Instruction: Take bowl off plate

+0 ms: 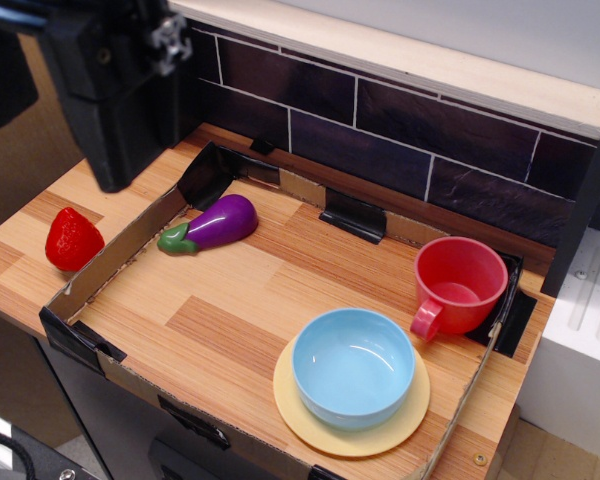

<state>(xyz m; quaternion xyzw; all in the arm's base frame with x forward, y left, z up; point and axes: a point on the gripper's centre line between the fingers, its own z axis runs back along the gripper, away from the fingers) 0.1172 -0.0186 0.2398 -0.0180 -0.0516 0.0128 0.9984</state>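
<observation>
The glossy light-blue bowl (pixel 353 366) sits upright on the flat pale-yellow plate (pixel 310 420) at the front right of the wooden counter. The bowl looks empty. My gripper (pixel 112 170) is a black block high at the far left, well away from the bowl and plate, above the counter's left side. Its fingers show wide apart, so it is open. Nothing shows in it.
A red-pink cup with a handle (pixel 458 285) stands just behind the plate on the right. A purple toy eggplant (pixel 216 223) lies at the back left. A red strawberry (pixel 72 240) lies outside the low cardboard rim (pixel 130 240). A dark tile wall (pixel 400 130) runs behind.
</observation>
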